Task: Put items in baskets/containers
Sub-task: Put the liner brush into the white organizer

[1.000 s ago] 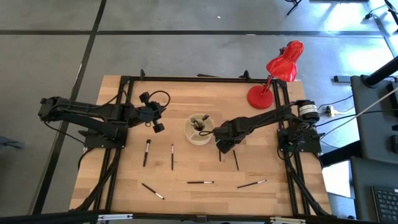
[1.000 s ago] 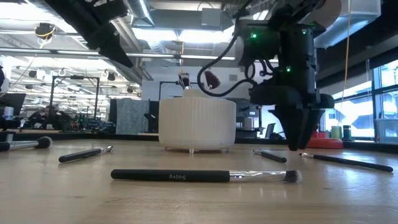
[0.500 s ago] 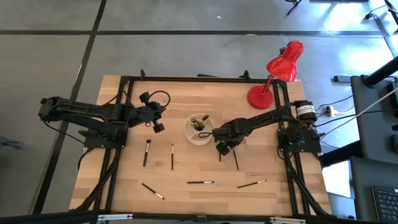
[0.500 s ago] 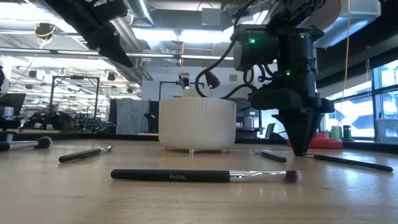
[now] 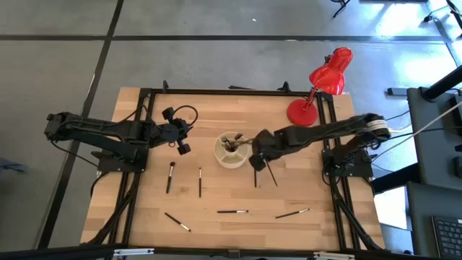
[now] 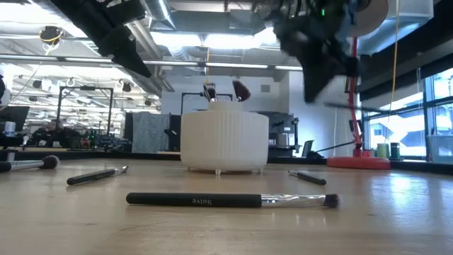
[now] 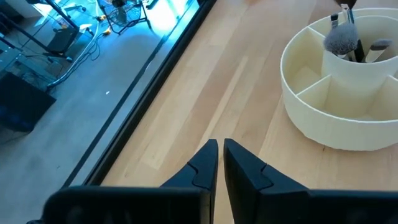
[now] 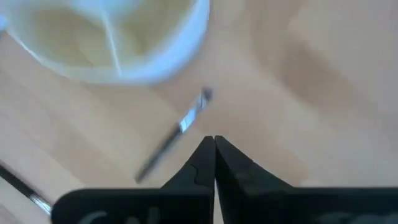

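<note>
A pale wooden table (image 5: 216,115) is seen from above on a grey floor, with a glossy red lamp (image 5: 328,72) at its far right corner. The round cream container (image 5: 231,149) sits mid-table, with brush heads in its centre cup. Six thin loose brushes (image 5: 200,182) are scattered nearer the front edge. The left gripper (image 5: 183,147) is parked left of the container. The right gripper (image 5: 258,160) is just right of it, with a held brush (image 5: 271,175) slanting away from it.

At table height, the container's ribbed wall is shown against a lit workshop, and the right gripper is raised and blurred.

In the left wrist view, divided outer compartments appear empty; the fingers are nearly touching, nothing between.

In the right wrist view, the fingers are pressed together above bare wood.
</note>
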